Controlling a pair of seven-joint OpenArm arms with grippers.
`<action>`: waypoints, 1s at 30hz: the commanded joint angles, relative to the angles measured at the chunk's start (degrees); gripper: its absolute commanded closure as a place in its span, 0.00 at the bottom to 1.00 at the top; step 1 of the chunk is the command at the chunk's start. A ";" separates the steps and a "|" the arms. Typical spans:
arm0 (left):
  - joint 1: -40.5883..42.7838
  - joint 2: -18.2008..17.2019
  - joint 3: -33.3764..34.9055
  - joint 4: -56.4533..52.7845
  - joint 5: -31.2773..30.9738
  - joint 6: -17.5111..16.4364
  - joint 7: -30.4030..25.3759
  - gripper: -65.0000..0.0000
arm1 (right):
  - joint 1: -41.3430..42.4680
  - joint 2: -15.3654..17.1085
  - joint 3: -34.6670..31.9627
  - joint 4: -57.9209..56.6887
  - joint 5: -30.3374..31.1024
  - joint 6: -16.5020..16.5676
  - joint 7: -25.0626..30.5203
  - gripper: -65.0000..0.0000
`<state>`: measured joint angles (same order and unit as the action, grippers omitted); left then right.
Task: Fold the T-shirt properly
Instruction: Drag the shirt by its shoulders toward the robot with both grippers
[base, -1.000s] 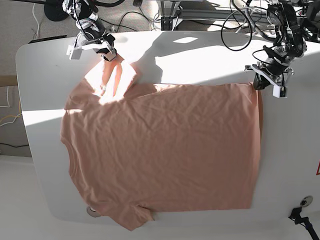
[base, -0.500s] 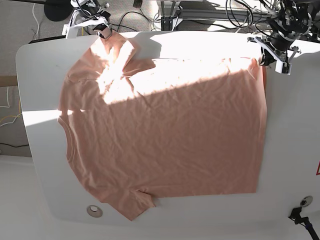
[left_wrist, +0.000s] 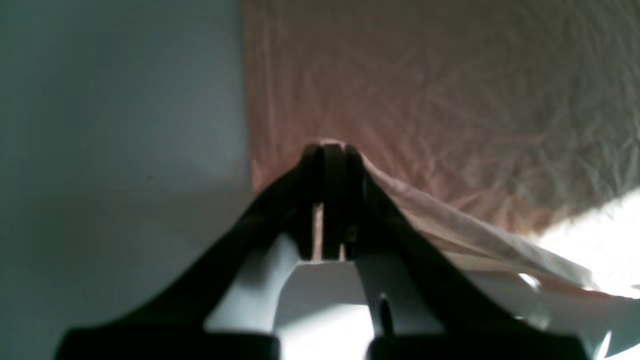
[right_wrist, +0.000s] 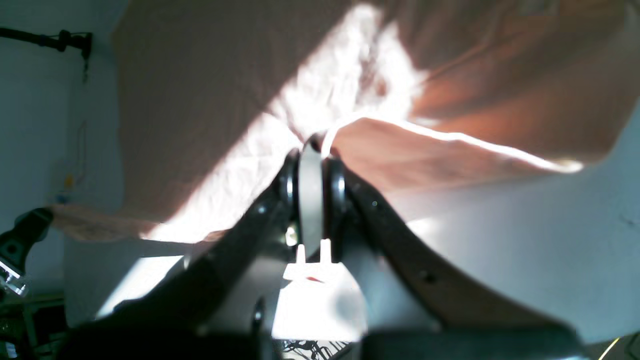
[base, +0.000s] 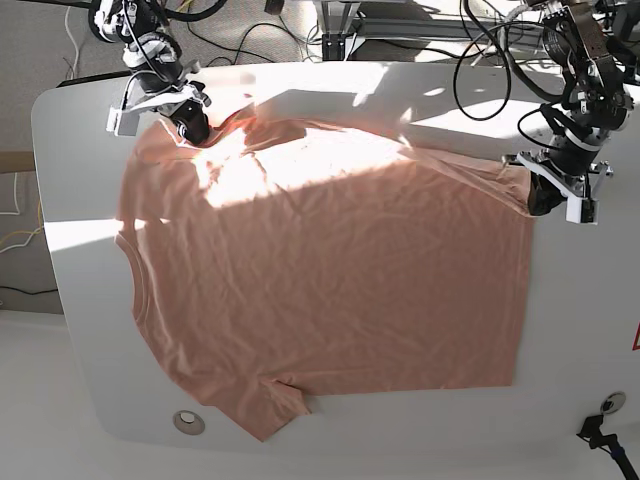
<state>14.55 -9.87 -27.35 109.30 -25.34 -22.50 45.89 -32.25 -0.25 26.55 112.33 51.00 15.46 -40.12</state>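
the thin, limp salmon-pink cotton t-shirt (base: 330, 270), judged light and floppy, is best taken at its edges, where it is pinched in the closed left gripper (base: 543, 198) and right gripper (base: 192, 128).

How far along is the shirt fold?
Done: the salmon-pink cotton T-shirt lies spread on the white table, no fold made. In hand: right gripper pinches the far sleeve, left gripper the far hem corner. Left: every fold.
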 joint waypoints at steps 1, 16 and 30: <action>-1.05 -0.29 -0.21 0.73 -0.81 -0.22 1.01 1.00 | 0.82 0.30 0.22 0.94 0.91 0.76 1.13 1.00; -14.59 -0.37 1.64 -12.28 -0.72 -0.14 1.19 1.00 | 19.90 3.55 0.05 -9.17 0.47 0.40 -3.18 1.00; -26.19 -1.52 1.64 -24.42 -0.72 -0.14 1.10 1.00 | 33.00 6.01 -0.04 -22.09 0.56 0.40 -3.18 1.00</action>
<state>-10.11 -10.66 -25.61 84.62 -25.15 -22.39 48.40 -0.43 5.28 26.41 90.11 50.22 15.11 -44.18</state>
